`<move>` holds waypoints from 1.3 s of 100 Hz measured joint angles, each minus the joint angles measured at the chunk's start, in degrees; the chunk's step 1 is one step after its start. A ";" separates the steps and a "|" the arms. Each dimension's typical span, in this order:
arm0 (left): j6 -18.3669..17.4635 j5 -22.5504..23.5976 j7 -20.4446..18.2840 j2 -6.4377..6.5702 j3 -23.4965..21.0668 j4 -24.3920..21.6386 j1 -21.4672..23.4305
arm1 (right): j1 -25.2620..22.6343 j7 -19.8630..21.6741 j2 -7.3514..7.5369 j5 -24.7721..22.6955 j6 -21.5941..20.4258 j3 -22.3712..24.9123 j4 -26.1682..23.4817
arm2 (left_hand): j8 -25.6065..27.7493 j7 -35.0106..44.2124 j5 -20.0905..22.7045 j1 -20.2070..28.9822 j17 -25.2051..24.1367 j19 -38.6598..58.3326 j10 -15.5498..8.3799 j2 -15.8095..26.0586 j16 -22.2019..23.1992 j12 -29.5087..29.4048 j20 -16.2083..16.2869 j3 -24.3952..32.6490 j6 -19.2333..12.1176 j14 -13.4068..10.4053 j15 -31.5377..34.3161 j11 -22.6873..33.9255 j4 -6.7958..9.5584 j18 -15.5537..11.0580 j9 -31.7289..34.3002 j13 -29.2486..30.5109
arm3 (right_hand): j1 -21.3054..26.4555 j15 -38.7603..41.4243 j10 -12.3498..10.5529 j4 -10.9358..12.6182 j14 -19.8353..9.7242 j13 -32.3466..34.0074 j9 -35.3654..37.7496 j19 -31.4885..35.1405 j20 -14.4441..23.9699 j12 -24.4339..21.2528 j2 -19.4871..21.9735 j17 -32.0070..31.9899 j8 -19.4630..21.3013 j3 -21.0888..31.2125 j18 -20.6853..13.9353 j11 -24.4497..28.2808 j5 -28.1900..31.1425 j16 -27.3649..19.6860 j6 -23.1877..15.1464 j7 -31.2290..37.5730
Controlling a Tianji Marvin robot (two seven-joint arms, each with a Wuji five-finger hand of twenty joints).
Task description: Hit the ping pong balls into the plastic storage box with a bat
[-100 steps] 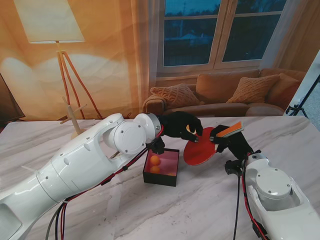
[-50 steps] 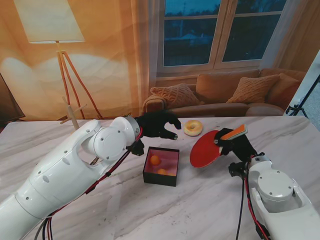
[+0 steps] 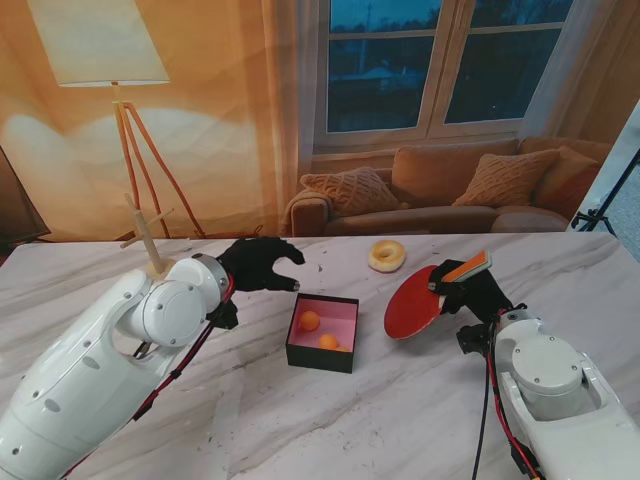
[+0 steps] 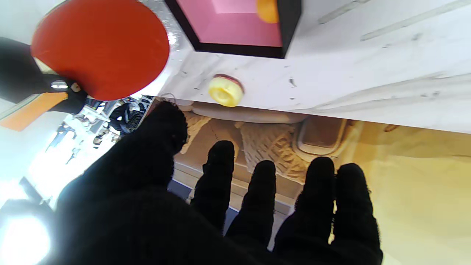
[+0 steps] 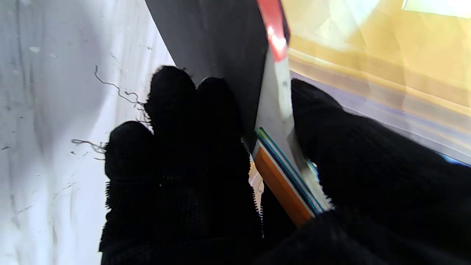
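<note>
A black box with a pink inside (image 3: 322,333) (image 4: 235,25) stands mid-table and holds two orange balls (image 3: 310,320) (image 3: 328,341); one ball (image 4: 268,10) shows in the left wrist view. My right hand (image 3: 470,290) (image 5: 206,165) is shut on the orange handle of a red bat (image 3: 412,302) (image 4: 99,48) (image 5: 220,55), held tilted to the right of the box. My left hand (image 3: 262,264) (image 4: 235,206) hovers to the left of the box, fingers apart and holding nothing.
A yellow ring-shaped donut toy (image 3: 386,255) (image 4: 226,90) lies on the marble table (image 3: 400,400) beyond the box. A small wooden peg stand (image 3: 150,245) rises at the far left. A sofa and a floor lamp are behind the table.
My left hand drew back to the left from over the bat, leaving the donut toy on the table. The bat shifted slightly right and tilted up.
</note>
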 measured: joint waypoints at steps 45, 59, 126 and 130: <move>0.23 6.09 3.31 0.89 -8.88 -2.29 11.26 | 2.96 -0.07 -0.05 -1.32 3.10 -0.95 3.79 | -0.06 -0.69 0.00 0.01 -0.65 -2.07 -0.02 0.00 0.00 -0.05 1.03 -0.02 0.00 -1.17 -0.66 -0.01 0.01 -0.58 -0.50 0.00 | 0.84 0.02 0.11 -0.07 0.00 -1.38 -1.15 -0.23 0.00 0.06 0.84 -0.72 -1.49 -1.55 -0.33 -0.03 0.00 0.00 0.07 -0.72; 1.96 5.71 7.13 0.76 -9.08 -2.13 12.64 | 4.02 -1.00 -0.12 -3.28 3.14 -1.75 5.56 | -0.06 -0.69 0.00 0.02 -0.67 -2.10 -0.02 0.00 0.00 -0.05 1.24 -0.02 0.00 -1.18 -0.68 -0.01 0.01 -0.61 -0.49 0.00 | 0.86 -0.46 0.11 -0.07 0.00 -1.40 -1.18 -0.53 0.00 0.05 0.87 -1.08 -1.57 -1.61 -0.36 -0.12 0.00 0.00 0.08 -0.76; 4.24 4.89 10.35 0.00 -10.51 -1.38 16.45 | 8.42 8.83 1.78 -6.34 6.78 -1.99 10.51 | -0.06 -0.70 0.00 0.26 -0.68 -2.62 -0.02 -0.01 0.00 -0.06 2.69 0.01 0.00 -1.18 -0.71 0.00 0.01 -0.65 -0.49 0.00 | -3.55 -9.01 -6.01 0.95 -3.69 -10.61 -16.79 -8.72 0.86 -0.92 -0.41 -6.89 -4.13 3.72 -2.01 -4.48 -13.03 -0.70 -4.36 -17.43; 4.24 5.00 10.41 0.00 -10.51 -1.34 16.50 | 8.52 9.17 1.98 -7.39 6.47 -2.14 10.69 | -0.06 -0.70 0.00 0.26 -0.68 -2.62 -0.02 -0.01 0.00 -0.06 3.17 0.01 0.00 -1.18 -0.71 0.00 0.01 -0.66 -0.49 0.00 | -6.35 -9.97 -6.69 3.02 -4.44 -12.15 -19.70 -9.57 1.28 -2.90 -0.93 -7.92 -3.92 5.18 -2.09 -4.27 -15.62 -0.70 -4.37 -18.91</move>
